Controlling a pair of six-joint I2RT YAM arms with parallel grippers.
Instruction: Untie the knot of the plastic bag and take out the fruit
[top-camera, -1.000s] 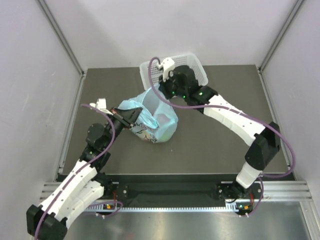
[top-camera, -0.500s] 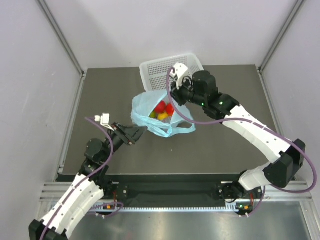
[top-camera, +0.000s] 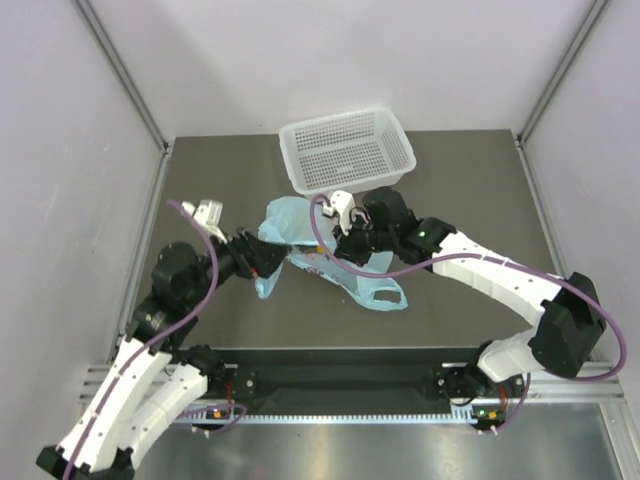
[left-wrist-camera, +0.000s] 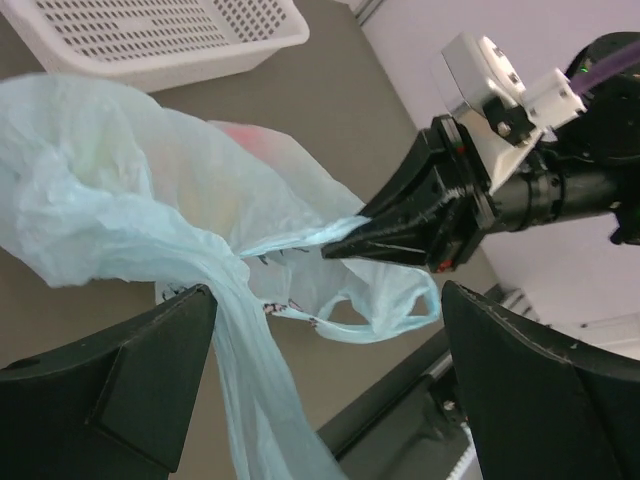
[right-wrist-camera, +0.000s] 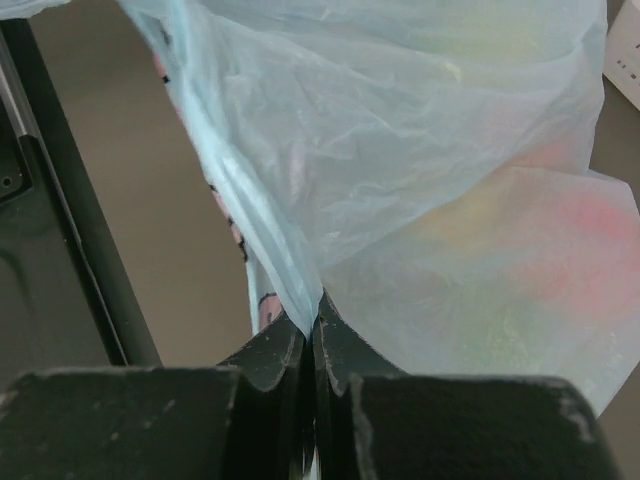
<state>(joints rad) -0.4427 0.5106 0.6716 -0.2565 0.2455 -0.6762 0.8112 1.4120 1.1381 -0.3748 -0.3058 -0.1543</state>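
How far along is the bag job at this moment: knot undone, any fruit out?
Done, apparently: no knot shows, and a handle loop lies loose. In hand: the right end effector pinches the plastic bag, jaws shut; the left end effector stands open with plastic between its fingers. Left: the fruit shows as red and yellow tints through the film, with a bit of yellow bare in the opening, none out.

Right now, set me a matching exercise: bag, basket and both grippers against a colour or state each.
1. bag
2. basket
3. left gripper
4. right gripper

A. shut on thin plastic
B. white, perforated
C. open wide
D. light blue, crinkled

Pairs: 1-D, 2-B, 3-C, 4-A
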